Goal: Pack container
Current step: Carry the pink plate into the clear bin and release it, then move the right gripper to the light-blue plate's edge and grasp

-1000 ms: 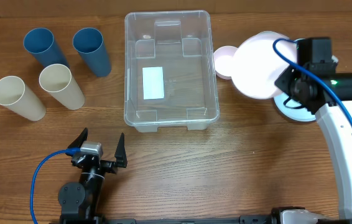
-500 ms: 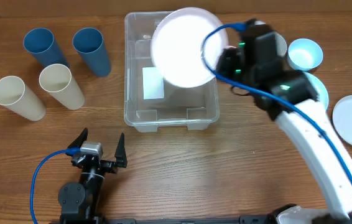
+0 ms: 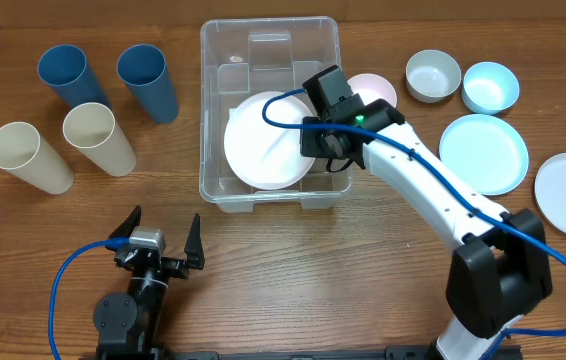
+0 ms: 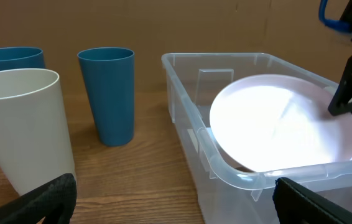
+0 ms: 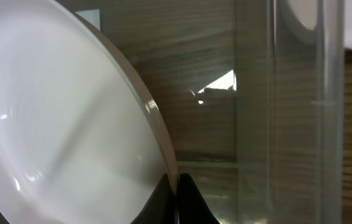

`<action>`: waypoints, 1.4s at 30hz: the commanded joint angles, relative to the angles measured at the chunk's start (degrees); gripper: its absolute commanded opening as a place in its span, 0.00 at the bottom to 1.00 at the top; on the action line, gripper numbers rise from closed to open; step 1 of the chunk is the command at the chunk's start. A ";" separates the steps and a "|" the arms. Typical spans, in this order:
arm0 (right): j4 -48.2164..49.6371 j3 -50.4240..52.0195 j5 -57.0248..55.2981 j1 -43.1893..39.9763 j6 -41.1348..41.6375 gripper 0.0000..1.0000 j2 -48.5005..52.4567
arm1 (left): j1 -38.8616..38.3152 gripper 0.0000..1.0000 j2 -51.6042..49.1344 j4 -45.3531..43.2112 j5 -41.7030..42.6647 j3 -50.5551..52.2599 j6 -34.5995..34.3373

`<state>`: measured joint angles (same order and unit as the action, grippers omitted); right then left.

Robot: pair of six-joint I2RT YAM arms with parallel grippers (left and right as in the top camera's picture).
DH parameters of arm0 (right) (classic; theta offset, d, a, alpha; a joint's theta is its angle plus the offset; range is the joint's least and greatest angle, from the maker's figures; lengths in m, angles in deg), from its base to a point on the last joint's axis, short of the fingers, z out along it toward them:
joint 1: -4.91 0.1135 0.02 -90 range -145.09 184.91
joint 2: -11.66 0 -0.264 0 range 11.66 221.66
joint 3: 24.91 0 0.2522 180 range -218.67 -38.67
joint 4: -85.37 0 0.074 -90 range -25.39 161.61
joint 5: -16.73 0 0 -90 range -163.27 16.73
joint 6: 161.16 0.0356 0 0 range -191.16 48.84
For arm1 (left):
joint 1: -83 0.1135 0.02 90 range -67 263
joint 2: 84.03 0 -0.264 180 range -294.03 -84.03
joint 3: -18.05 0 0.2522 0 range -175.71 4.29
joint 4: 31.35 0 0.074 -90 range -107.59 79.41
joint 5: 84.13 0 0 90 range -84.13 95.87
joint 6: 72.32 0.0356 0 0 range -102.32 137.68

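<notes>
Jaws spread wide and holding nothing, the left gripper (image 3: 163, 225) sits on the near side of the container (image 3: 205, 100), which stands on the table (image 3: 363, 290). Inside the container a white plate (image 3: 261, 152) leans tilted, its right edge pinched tight by the right gripper (image 3: 315, 143). Cream cups (image 3: 91, 135) and blue cups (image 3: 148, 82) stand to the container's left, and bowls (image 3: 433, 75) sit to its far right.
</notes>
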<state>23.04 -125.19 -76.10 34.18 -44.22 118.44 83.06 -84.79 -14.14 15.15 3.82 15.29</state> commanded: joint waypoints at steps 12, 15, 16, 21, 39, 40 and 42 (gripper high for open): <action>0.24 1.25 -2.01 0.02 -1.97 0.35 1.79 | 0.39 1.00 0.44 -0.04 0.66 0.20 0.50; 0.20 1.25 -1.99 0.02 -3.23 0.34 1.79 | 0.39 1.00 0.44 -0.04 0.66 0.20 0.50; 0.20 1.25 -1.99 0.02 -3.72 0.34 1.79 | 0.39 1.00 0.44 -0.04 0.66 0.20 0.50; -1.51 -0.68 0.55 0.02 -5.01 0.29 1.77 | 0.39 1.00 0.44 -0.04 0.66 0.20 0.50; -39.65 -32.24 -6.82 -22.71 10.73 0.68 0.70 | 0.39 1.00 0.44 -0.04 0.66 0.20 0.50; -39.52 -30.16 -6.82 -26.29 11.69 0.70 0.70 | 0.39 1.00 0.44 -0.04 0.66 0.20 0.50; -38.62 -25.55 -6.64 -33.29 12.81 0.71 0.70 | 0.39 1.00 0.44 -0.04 0.66 0.20 0.50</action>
<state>-16.20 -155.85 -81.41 7.67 -36.44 119.78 83.06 -84.79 -14.14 15.15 3.82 15.29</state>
